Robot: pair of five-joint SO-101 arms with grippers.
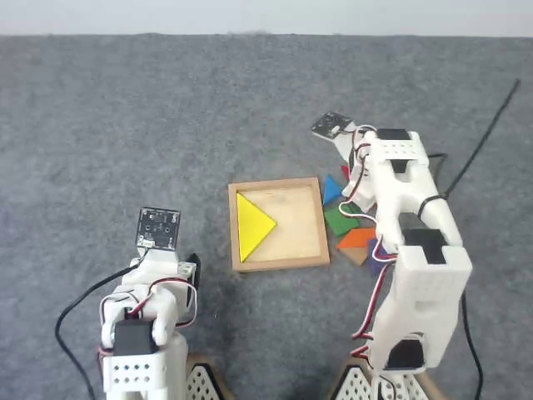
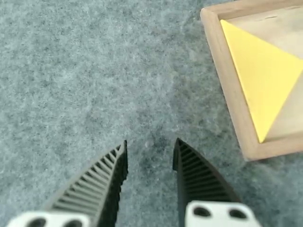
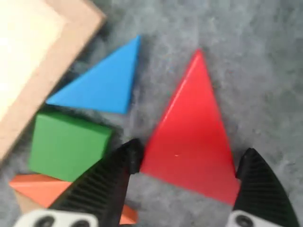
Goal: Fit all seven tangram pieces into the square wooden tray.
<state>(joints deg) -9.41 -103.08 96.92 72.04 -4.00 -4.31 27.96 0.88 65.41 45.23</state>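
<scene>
The right gripper (image 3: pixel 191 151) stands open, with one finger on each side of the wide end of the red triangle (image 3: pixel 194 132). I cannot tell if the fingers touch it. This triangle lies flat on the grey carpet (image 3: pixel 265 56), to the right of the square wooden tray (image 1: pixel 276 182). Between it and the tray lies the blue triangle (image 3: pixel 102 85), just beside the tray's far right corner. The green square (image 3: pixel 66 144) is nearer, and the orange piece (image 3: pixel 38 187) nearer again, right beside it.

The left gripper (image 2: pixel 150 144) is also open and holds nothing. It hangs over the carpet to the left of the tray's near left corner. Inside the tray the yellow triangle (image 2: pixel 258 80) lies flat, its long side along the left wall.
</scene>
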